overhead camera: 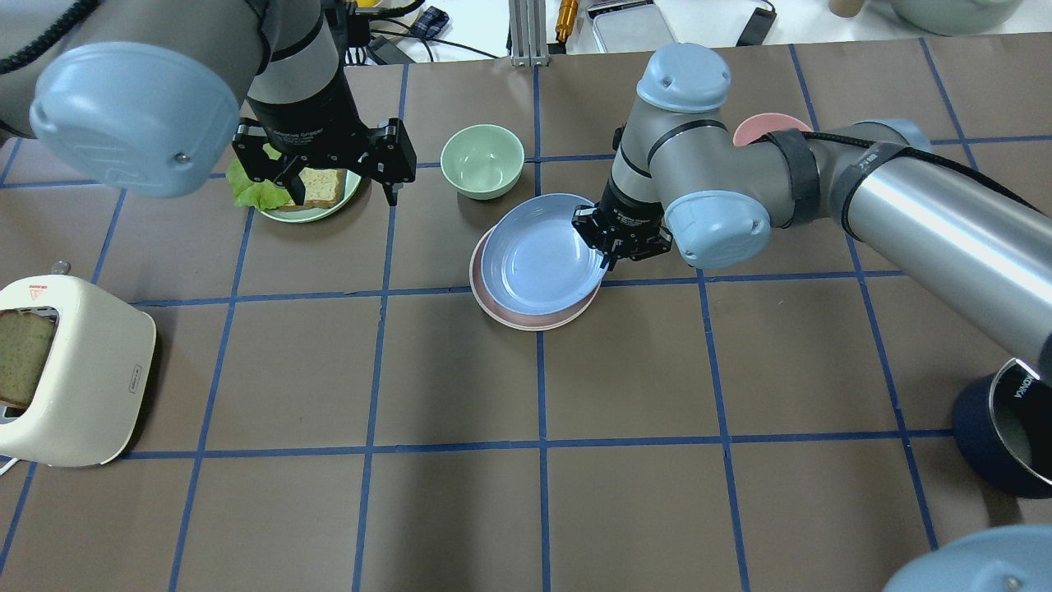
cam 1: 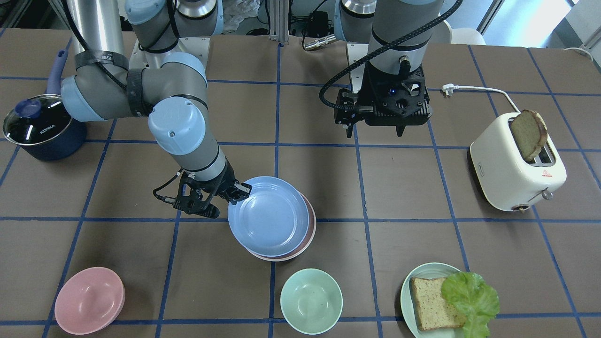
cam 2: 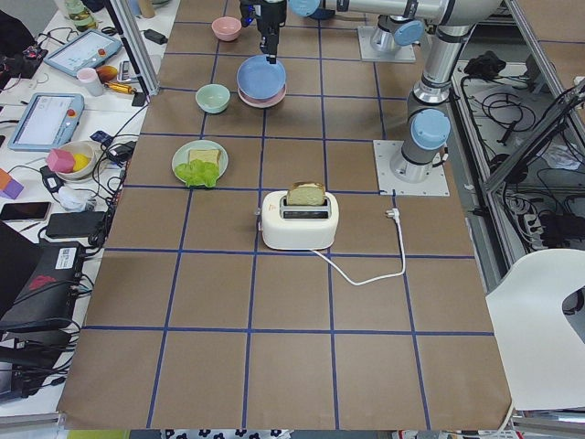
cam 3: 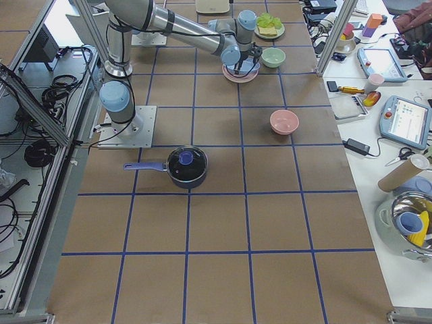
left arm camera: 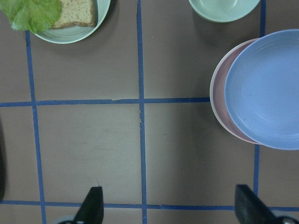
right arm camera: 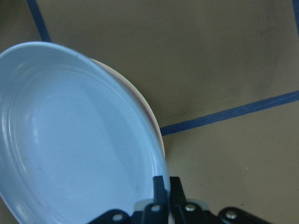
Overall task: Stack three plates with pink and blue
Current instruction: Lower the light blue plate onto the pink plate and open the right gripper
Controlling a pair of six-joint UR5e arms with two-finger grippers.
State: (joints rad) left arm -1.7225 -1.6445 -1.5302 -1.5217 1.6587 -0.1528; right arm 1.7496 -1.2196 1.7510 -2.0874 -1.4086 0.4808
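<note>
Front view: right gripper (cam 1: 236, 191) pinches blue plate (cam 1: 270, 218) rim, offset on pink plate (cam 1: 310, 230), mid-table toward the operators' edge. Overhead: I'd slide blue square over pink before letting go. Left wrist: left gripper (left arm camera: 169, 203) wide open, empty.

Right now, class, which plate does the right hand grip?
The blue plate, on top; the right hand pinches its rim. The pink plate lies beneath it.

top plate (cam 1: 268, 217): light blue
lower plate (left arm camera: 218, 95): pale pink
table (cam 1: 404, 178): brown, was ruled with a blue grid
toaster (cam 1: 507, 173): cream
</note>
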